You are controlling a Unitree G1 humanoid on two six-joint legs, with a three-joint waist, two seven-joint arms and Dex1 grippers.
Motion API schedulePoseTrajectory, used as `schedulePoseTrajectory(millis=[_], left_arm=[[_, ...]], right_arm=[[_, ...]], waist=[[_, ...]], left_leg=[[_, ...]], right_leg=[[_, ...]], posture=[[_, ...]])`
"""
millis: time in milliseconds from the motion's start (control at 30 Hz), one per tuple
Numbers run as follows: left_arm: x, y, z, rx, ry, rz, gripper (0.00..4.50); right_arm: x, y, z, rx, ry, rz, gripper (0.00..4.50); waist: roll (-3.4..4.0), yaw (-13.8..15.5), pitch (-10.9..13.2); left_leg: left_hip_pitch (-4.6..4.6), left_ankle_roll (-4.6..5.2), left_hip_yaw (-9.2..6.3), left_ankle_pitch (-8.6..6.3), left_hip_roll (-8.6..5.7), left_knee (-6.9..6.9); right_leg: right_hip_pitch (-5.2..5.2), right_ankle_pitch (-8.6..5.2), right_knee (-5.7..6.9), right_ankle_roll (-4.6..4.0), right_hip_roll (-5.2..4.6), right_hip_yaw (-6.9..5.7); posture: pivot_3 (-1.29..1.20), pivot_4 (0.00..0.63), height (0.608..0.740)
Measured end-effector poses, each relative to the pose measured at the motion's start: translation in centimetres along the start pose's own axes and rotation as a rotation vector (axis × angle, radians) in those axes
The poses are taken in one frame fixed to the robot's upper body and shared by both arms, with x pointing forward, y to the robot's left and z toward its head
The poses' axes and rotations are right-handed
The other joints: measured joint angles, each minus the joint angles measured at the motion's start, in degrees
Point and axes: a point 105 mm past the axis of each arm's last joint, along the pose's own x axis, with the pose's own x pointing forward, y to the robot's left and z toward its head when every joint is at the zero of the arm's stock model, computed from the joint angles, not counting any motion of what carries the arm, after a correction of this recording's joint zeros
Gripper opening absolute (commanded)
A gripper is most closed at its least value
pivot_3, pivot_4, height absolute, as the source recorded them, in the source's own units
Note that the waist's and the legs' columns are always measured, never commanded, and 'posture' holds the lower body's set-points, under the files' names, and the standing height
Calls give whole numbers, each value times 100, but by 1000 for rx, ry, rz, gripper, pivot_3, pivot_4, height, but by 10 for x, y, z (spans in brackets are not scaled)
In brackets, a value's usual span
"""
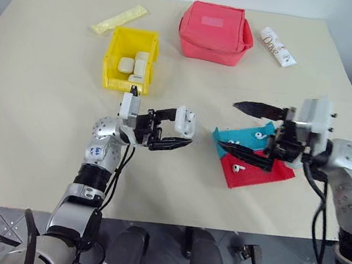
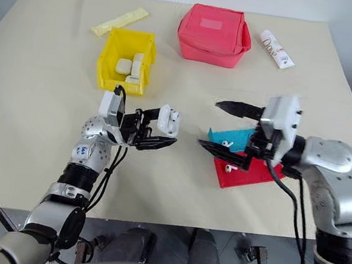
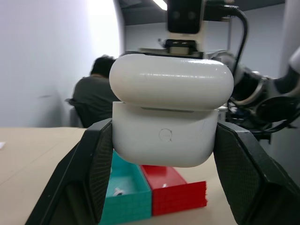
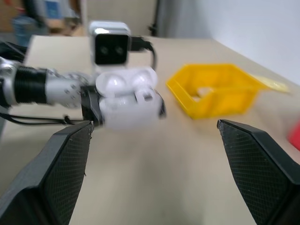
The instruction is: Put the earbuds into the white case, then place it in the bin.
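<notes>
The table (image 1: pixel 27 117) carries a red pouch (image 1: pixel 215 32) at 12 o'clock and the yellow bin (image 1: pixel 115 58) at about 11, with white cases already inside. A blue-and-red tray (image 1: pixel 250 161) lies at 3 o'clock, three earbuds (image 1: pixel 259 135) in it. The left tool (image 1: pixel 174 132), near centre, is clenched on the white case (image 1: pixel 185 121), lid ajar, held above the table. The right tool (image 1: pixel 249 130) hangs over the tray, fingers spread wide, released.

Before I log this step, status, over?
Left tool shut on case, lid open. Right tool open above tray. Bin already holds cases. Nothing blocking.
</notes>
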Motion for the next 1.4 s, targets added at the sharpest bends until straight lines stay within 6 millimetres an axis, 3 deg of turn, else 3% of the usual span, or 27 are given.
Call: schedulePoseTrajectory(millis=[267, 367, 500, 667, 833, 1033, 1167, 1267, 1333, 1400], left_arm=[[-32, 12, 14, 46, 55, 109, 2810], [-39, 15, 18, 60, 68, 137, 2810], [-43, 18, 21, 69, 67, 163, 2810], [-48, 14, 17, 60, 71, 195, 2810], [-47, 7, 16, 72, 65, 210, 2810], [-44, -2, 13, 76, 48, 240, 2810], [-39, -8, 12, 77, 42, 239, 2810], [-38, -11, 10, 74, 41, 249, 2810], [-39, -12, 10, 73, 36, 262, 2810], [-37, -16, 8, 73, 23, 270, 2810]], right_arm=[[-105, 16, -40, 175, 214, -350, 4453], [-125, 29, -47, 223, 271, -403, 4453], [-134, 31, -46, 225, 290, -435, 4453], [-127, 27, -38, 198, 292, -410, 4453], [-91, -1, -24, 106, 364, -281, 4453], [-54, -29, -34, 82, 507, -143, 4453], [-41, -48, -46, 68, 587, -112, 4453], [-38, -63, -63, 99, 678, -126, 3831], [-33, -73, -70, 91, 730, -131, 3181], [-27, -83, -76, 75, 781, -131, 3181]], waist=[[1, 108, 0], [1, 101, 0], [1, 68, 0], [0, 82, 0], [2, 59, 2], [2, 75, 8], [1, 81, 10], [1, 73, 10], [2, 57, 10], [4, 34, 10]], left_leg=[[11, 3, 11, 0, 0, 0], [15, 3, 14, -1, 1, -4], [19, 3, 22, -2, 4, -7], [18, 3, 22, -2, 3, -5], [19, 1, 26, -3, 10, -4], [11, 0, 23, -1, 7, 1], [7, 0, 18, -1, 5, -1], [4, 0, 19, -1, 4, 0], [5, 0, 23, -1, 3, 0], [6, -2, 23, -1, 6, -2]], right_leg=[[6, 0, -12, 0, 0, 11], [6, 0, -11, 0, 2, 16], [6, 0, -11, 0, 5, 23], [6, 0, -12, 0, 4, 24], [2, -1, -12, -1, 6, 25], [-1, 0, -18, -1, 2, 18], [-3, 0, -19, -1, 1, 13], [-7, 1, -18, -1, 0, 14], [-7, 1, -17, -1, 0, 17], [-9, 1, -15, -1, 3, 18]], posture=[[0, 150, 740], [0, 150, 740], [0, 150, 740], [0, 150, 740], [0, 150, 740], [0, 150, 740], [0, 150, 740], [0, 150, 740], [0, 150, 740], [0, 150, 740]])
